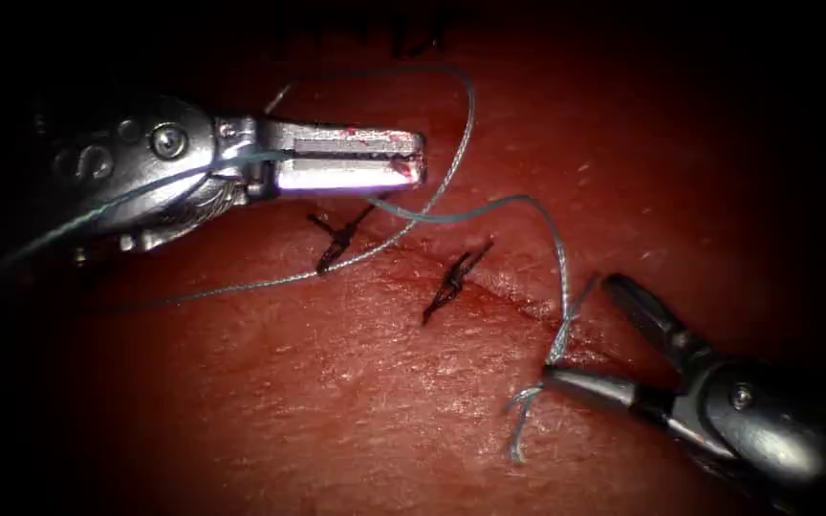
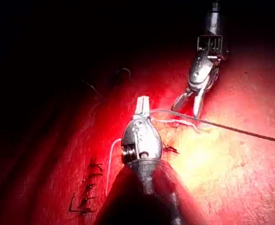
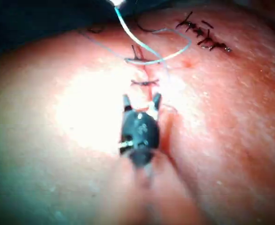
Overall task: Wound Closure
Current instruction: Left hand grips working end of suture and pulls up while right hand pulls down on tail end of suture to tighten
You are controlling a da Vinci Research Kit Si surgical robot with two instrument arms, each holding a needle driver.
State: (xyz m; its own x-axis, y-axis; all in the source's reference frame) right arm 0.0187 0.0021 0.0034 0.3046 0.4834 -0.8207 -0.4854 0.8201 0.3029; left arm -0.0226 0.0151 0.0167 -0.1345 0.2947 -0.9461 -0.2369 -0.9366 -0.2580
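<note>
Endoscope view: the left tool (image 1: 351, 161), upper left of the frame, has its jaws clenched on the thread (image 1: 451, 162), which loops across the cut (image 1: 489, 287) in the tissue (image 1: 289, 401) — past two dark finished stitches (image 1: 451, 282). At lower right, the right tool (image 1: 585, 334) stands with jaws spread wide, the lower one beside a frayed thread end (image 1: 520, 420).

Left wrist view: the left tool (image 2: 142, 107) grips the pale thread (image 2: 174, 112) — the right tool (image 2: 189, 105) beyond, jaws parted.

Right wrist view: the right tool (image 3: 141, 101), jaws apart, grasps nothing above the cut (image 3: 146, 93).
</note>
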